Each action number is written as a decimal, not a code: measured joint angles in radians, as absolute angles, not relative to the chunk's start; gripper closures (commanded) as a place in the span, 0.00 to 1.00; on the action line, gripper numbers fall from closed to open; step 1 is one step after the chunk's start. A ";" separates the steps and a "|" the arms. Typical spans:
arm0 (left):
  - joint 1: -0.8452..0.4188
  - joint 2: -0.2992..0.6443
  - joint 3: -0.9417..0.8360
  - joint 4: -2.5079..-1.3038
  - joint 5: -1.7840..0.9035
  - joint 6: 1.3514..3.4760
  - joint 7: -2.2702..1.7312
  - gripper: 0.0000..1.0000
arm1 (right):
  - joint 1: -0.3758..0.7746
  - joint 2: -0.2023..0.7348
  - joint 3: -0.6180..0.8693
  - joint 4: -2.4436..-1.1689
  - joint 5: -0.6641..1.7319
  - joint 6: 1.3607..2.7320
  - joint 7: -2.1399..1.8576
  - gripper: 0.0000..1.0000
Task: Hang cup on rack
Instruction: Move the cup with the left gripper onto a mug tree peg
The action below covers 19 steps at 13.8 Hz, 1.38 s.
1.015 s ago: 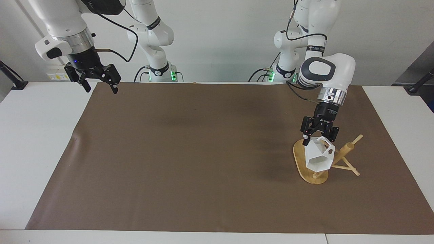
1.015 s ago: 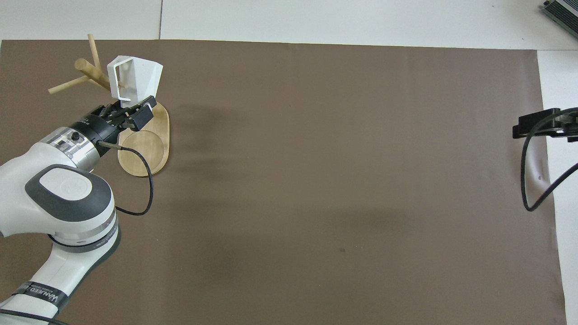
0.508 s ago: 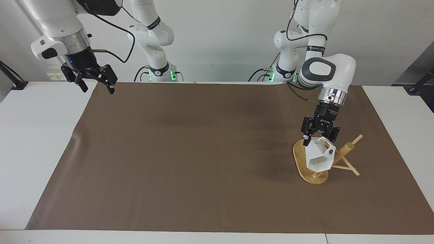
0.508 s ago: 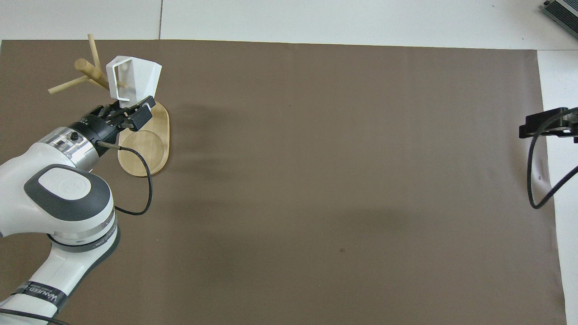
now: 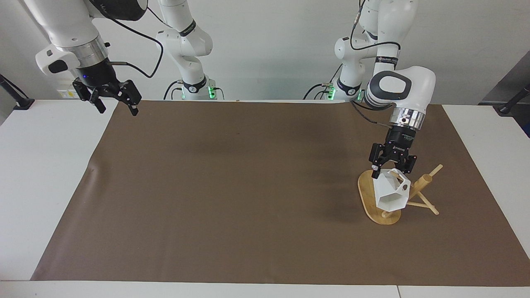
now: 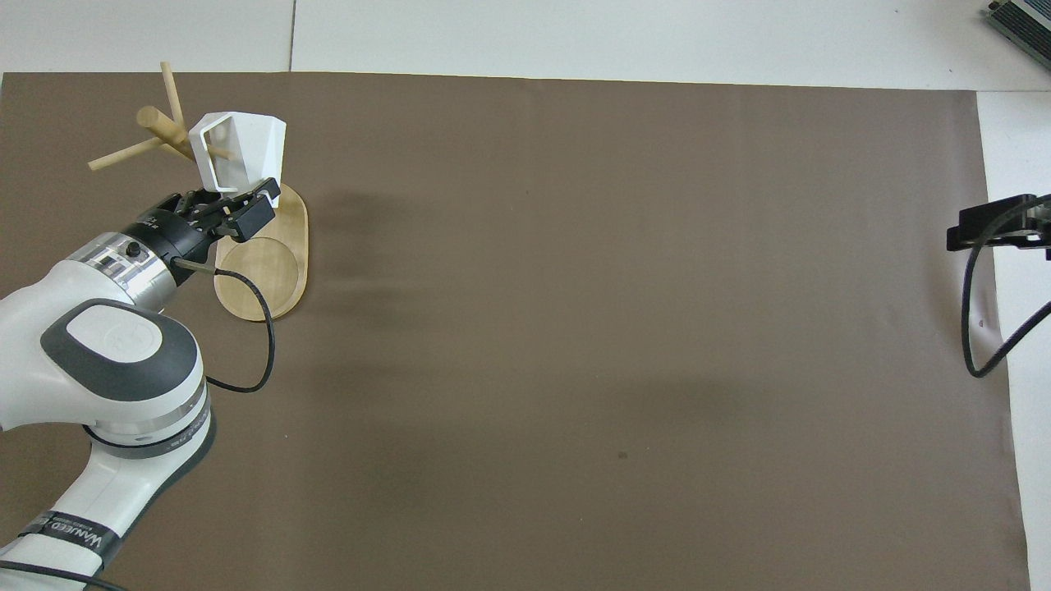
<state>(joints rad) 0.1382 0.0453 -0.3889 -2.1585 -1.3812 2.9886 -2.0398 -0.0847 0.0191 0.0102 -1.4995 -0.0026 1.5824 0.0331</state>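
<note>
The white faceted cup hangs tilted on the bamboo rack, with a thin peg passing through its squarish handle. The rack's oval base lies toward the left arm's end of the table. My left gripper hovers just above the cup's upper edge, fingers open but still around it; in the overhead view the left gripper sits over the base beside the cup. My right gripper waits open and empty, raised over the brown mat's corner by its own base.
A brown mat covers most of the white table. The rack's other pegs stick out toward the left arm's end. A black cable loops from the left wrist.
The left gripper let go of the cup, which sank a little and tilted onto the peg. The right gripper barely moved.
</note>
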 measured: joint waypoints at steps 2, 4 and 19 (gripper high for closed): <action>0.138 0.045 -0.389 -2.159 -1.381 2.989 -2.040 0.00 | -0.085 0.019 0.010 -1.500 -0.003 1.582 0.033 0.00; 0.138 0.045 -0.389 -2.158 -1.381 2.989 -2.040 0.00 | -0.085 0.019 0.010 -1.500 -0.003 1.582 0.033 0.00; 0.137 -0.010 -0.393 -2.231 -1.341 2.965 -2.026 0.00 | -0.084 0.019 0.010 -1.500 -0.003 1.582 0.033 0.00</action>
<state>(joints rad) 0.1373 -0.0102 -0.3930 -2.2312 -1.3415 2.9650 -2.0257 -0.0841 0.0191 0.0102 -1.4995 -0.0026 1.5824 0.0331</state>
